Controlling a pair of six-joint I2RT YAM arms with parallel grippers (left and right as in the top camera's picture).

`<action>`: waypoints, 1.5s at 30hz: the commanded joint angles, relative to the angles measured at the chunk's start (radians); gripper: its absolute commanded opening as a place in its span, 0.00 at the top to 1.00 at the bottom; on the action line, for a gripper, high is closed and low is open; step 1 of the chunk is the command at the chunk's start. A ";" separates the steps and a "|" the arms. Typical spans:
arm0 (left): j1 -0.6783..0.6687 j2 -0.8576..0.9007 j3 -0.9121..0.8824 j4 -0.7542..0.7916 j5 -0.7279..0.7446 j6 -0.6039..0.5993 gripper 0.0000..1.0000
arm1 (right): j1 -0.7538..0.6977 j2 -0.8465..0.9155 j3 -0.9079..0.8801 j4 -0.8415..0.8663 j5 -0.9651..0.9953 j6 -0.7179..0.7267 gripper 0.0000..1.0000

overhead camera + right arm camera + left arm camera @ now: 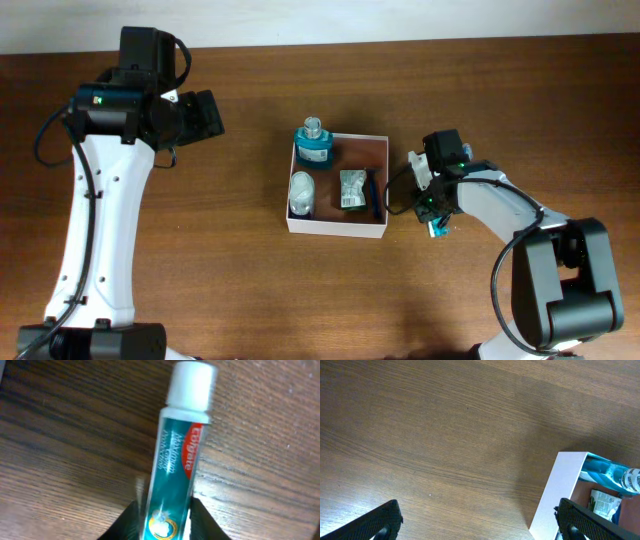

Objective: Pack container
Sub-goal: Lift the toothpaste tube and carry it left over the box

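The container (337, 228) is a shallow square box with white walls and a reddish-brown inside, at mid-table. In it are a teal bottle (314, 143), a white bottle (302, 192), a small packet (351, 189) and a thin blue item (373, 195). My right gripper (432, 207) is just right of the box, closing on a teal toothpaste tube (177, 460) with a white cap, close over the table; the tube's end shows in the overhead view (437, 229). My left gripper (480, 525) is open and empty, left of the box (555, 495).
The brown wooden table (220, 260) runs all round the box. The left arm (100, 200) stretches along the left side, the right arm (540, 250) along the lower right. The teal bottle also shows in the left wrist view (605, 472).
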 commanded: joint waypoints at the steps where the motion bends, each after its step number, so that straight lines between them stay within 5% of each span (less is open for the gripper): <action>1: 0.002 -0.010 0.009 -0.001 -0.005 -0.005 0.01 | -0.010 0.000 -0.006 -0.001 -0.005 0.007 0.80; 10: 0.002 -0.010 0.009 -0.001 -0.005 -0.005 0.01 | -0.009 0.000 0.012 -0.021 -0.006 0.068 0.83; 13: 0.002 -0.010 0.009 -0.001 -0.005 -0.005 0.01 | -0.009 0.000 0.050 -0.068 -0.005 0.073 0.96; 20: 0.002 -0.010 0.009 -0.001 -0.005 -0.005 0.01 | -0.009 0.000 0.148 -0.175 -0.007 0.148 0.96; 26: 0.002 -0.010 0.009 -0.001 -0.005 -0.005 0.00 | -0.007 0.000 0.391 -0.451 -0.037 0.225 0.96; 32: 0.002 -0.010 0.009 -0.001 -0.005 -0.005 0.01 | -0.007 0.000 0.629 -0.627 -0.314 0.256 0.96; 36: 0.002 -0.010 0.009 -0.001 -0.005 -0.005 0.01 | 0.001 0.000 0.692 -0.630 -0.492 0.337 0.96; 45: 0.002 -0.010 0.009 -0.001 -0.005 -0.005 0.01 | 0.149 0.002 0.662 -0.539 -0.380 0.503 0.96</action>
